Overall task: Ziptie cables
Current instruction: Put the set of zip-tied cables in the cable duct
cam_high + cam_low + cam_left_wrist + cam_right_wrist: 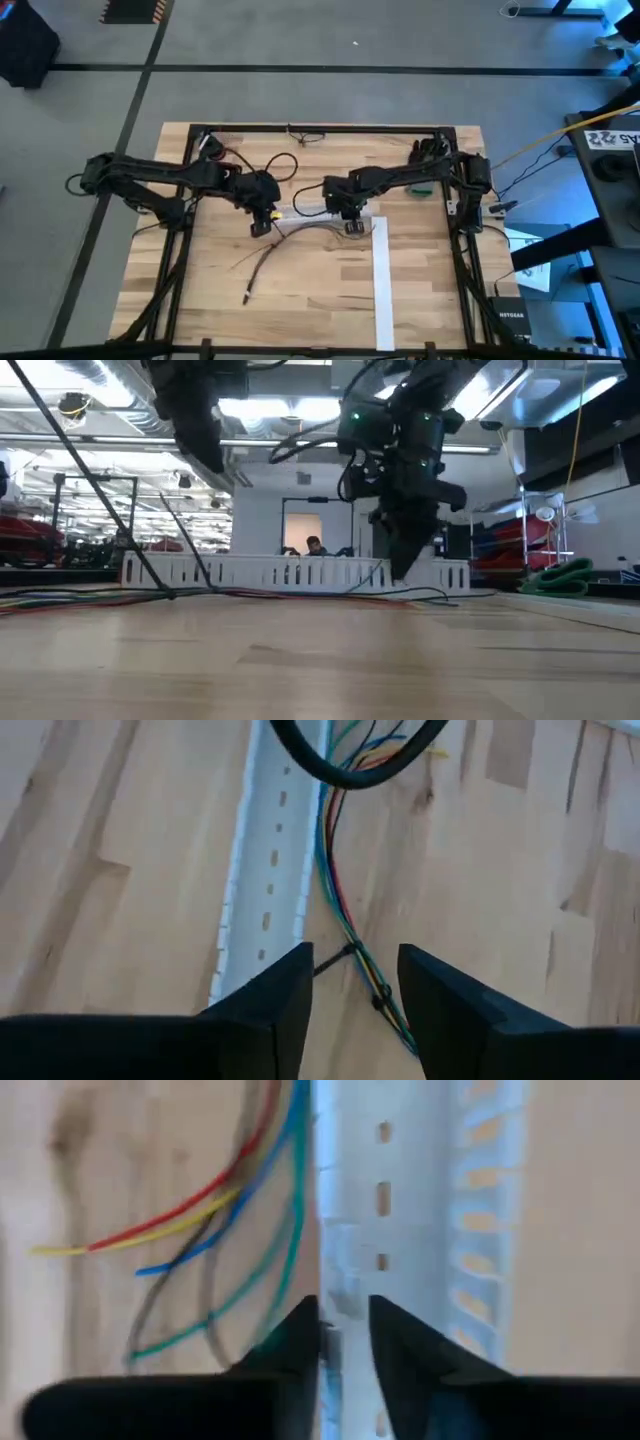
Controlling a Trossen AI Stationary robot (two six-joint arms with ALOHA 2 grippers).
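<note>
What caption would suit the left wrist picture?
Left tool, fingers apart, over thin coloured wires cinched by a black zip tie beside a white slotted plastic channel.

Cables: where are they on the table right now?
High view: the cables lie mid-table beside the white slotted duct, running from under the right gripper past the left gripper toward the front-left.

Two matte-black jointed arms, trailing looped black leads, reach in from the nine and three o'clock edges. The left tool (352,1005) and right tool (343,1352) each end in two broad, dark, wedge-shaped fingers with flat inner faces.
</note>
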